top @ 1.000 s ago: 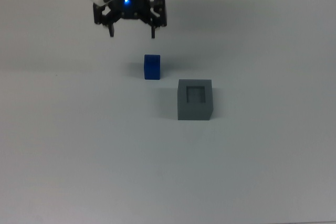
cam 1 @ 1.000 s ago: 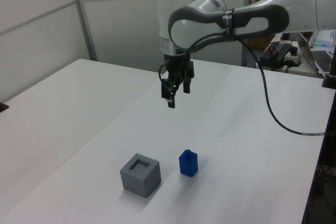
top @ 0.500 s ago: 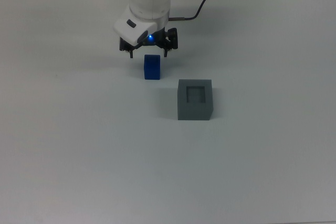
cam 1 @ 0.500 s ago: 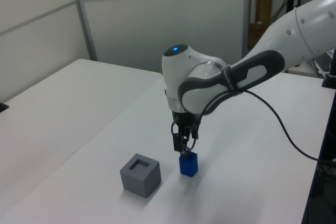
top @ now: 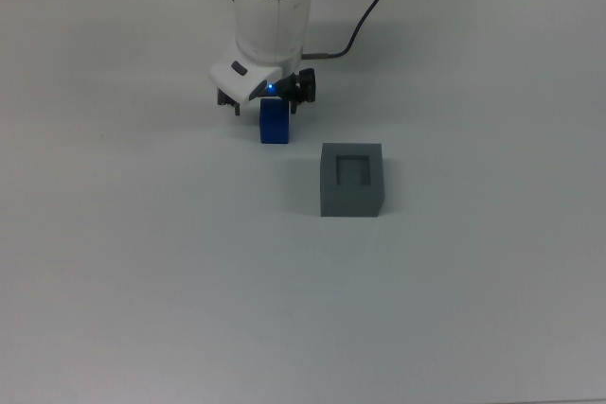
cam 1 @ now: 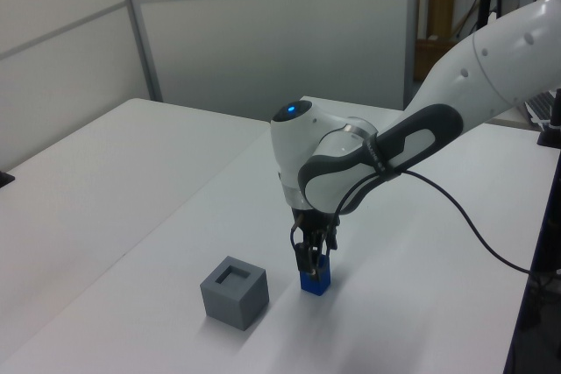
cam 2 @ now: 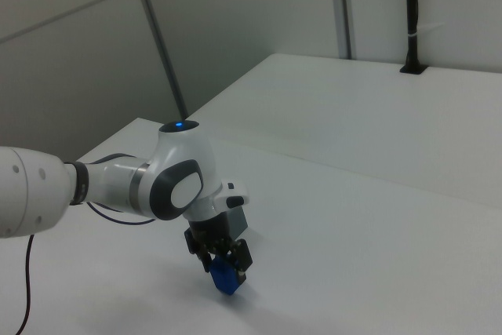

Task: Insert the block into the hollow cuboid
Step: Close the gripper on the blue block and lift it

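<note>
Our tool (cam 1: 311, 262) low over the upright block (top: 275, 126), fingers either side, grip we cannot tell, hollow cuboid (top: 351, 179) apart on the white surface (top: 142, 262)

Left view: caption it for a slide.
Gripper lowered over the block, cuboid waiting beside it.

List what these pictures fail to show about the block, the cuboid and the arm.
- Top view: the block's underside is hidden.
- Right view: the hollow cuboid is partly hidden behind the gripper; the arm runs off the right view's left edge.
- Left view: the hollow cuboid's recess floor is hidden by its walls.
</note>
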